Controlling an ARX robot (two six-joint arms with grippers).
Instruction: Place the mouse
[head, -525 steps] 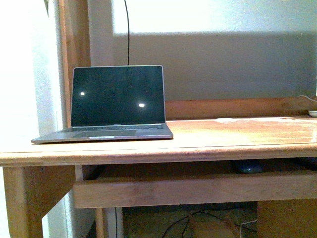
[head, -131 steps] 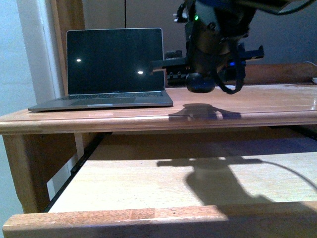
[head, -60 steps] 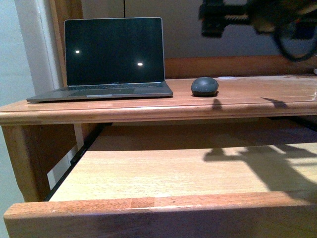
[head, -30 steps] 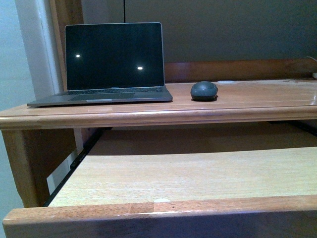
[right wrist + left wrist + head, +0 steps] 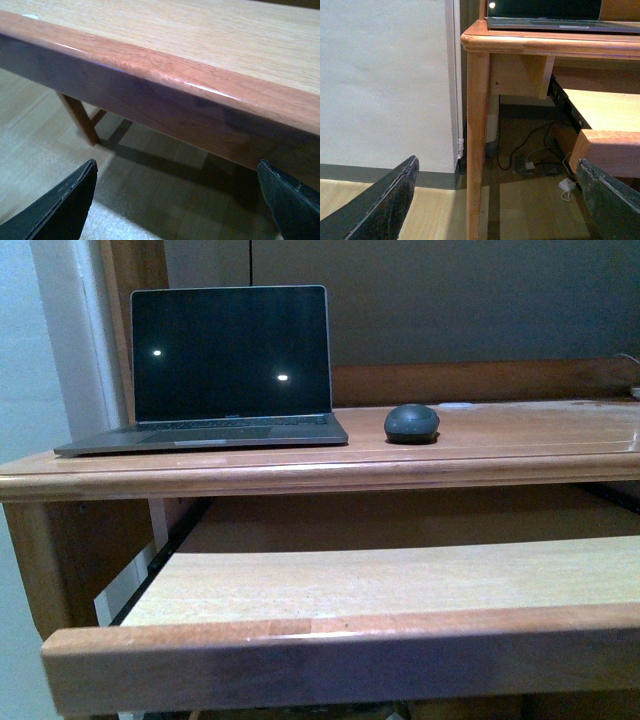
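The dark grey oval mouse lies on the wooden desk top, just right of the open laptop. No gripper touches it and neither arm shows in the front view. My left gripper is open and empty, low beside the desk's left leg, above the floor. My right gripper is open and empty, below the front edge of the pulled-out tray. The mouse is out of view in both wrist views.
The pull-out keyboard tray sticks out under the desk top. The laptop's front edge shows above the leg. Cables and a white adapter lie on the floor under the desk. A white wall stands left of the desk.
The arm that set the mouse on the desk has left the front view. Since half a second ago the tray's front edge stands higher in the front view. The mouse has not moved.
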